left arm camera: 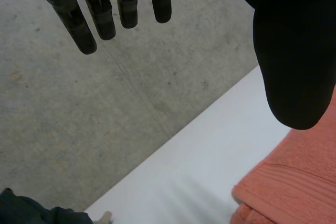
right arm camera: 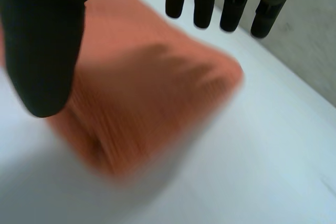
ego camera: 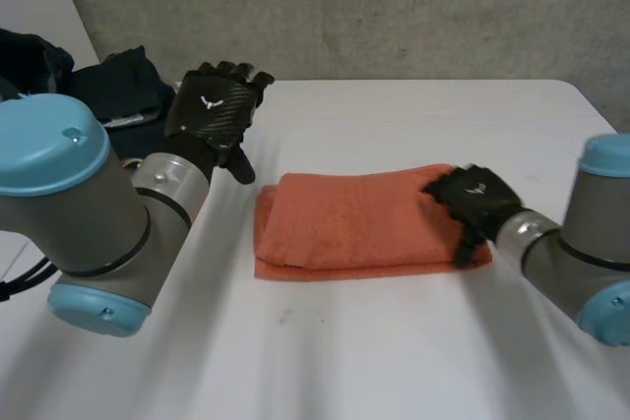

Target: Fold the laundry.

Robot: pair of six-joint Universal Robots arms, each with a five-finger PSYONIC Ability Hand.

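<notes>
Closest to the head camera sits my left arm [ego camera: 69,204], its big blue-capped joint low over the near side of the desk [ego camera: 394,351]. The left hand [ego camera: 212,110] is held up above the far left part of the desk, fingers straight and apart from the thumb, holding nothing. A heap of dark clothes [ego camera: 113,86] lies just beyond it at the desk's corner.

The orange towel [ego camera: 354,218] lies in the middle of the desk, already folded into a long band, with its layers showing at the left end. My right hand [ego camera: 474,199] is over the towel's right end, fingers straight, thumb set apart, pinching nothing. I cannot tell whether the palm presses the cloth or only hovers above it.

I judge the step in hand to be the next fold, right end across to left end. To do it well, I would work the thumb under every layer at that end and pinch the whole stack, not just the top sheet. I would then lift low and carry it straight along the band so the long edges stay matched. The left hand should come down and pin the left end so the towel cannot slide. I would let go only once the ends meet, then smooth it with a flat palm.
</notes>
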